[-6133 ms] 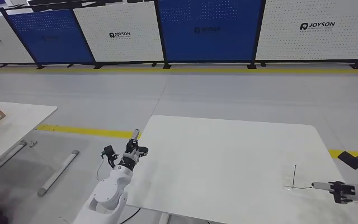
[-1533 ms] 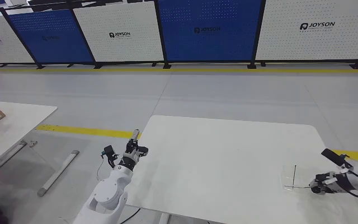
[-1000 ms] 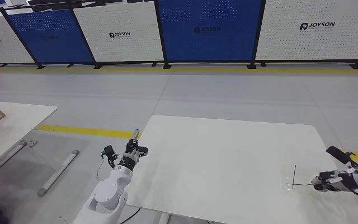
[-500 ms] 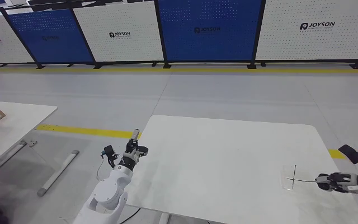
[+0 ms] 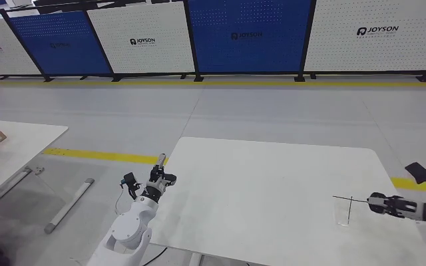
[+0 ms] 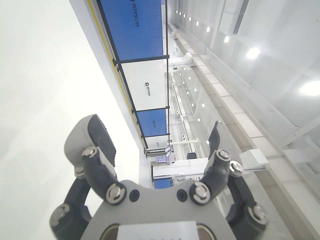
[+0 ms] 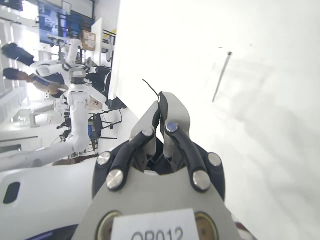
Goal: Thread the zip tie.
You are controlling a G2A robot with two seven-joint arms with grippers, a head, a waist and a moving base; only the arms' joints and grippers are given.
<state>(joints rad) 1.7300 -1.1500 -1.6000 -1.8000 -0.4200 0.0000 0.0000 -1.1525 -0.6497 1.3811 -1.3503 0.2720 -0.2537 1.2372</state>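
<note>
The surface is a white rectangular tabletop with rounded corners. It stands on a grey polished floor marked with a yellow line. A row of blue and white perforated panels closes off the far side of the room. A second white table stands well beyond the left edge.

The right hand is at the surface's right edge, toward the near right corner. Its pads are pressed together on one end of the thin black zip tie. The tie points inward from that edge, over the surface.

The left hand is just off the left edge, near the far left corner. Its pads are well apart, with nothing between them.

Containers: a faint pale outline lies on the surface just below the tie's free end. It is a clear holder, not a shadow.
</note>
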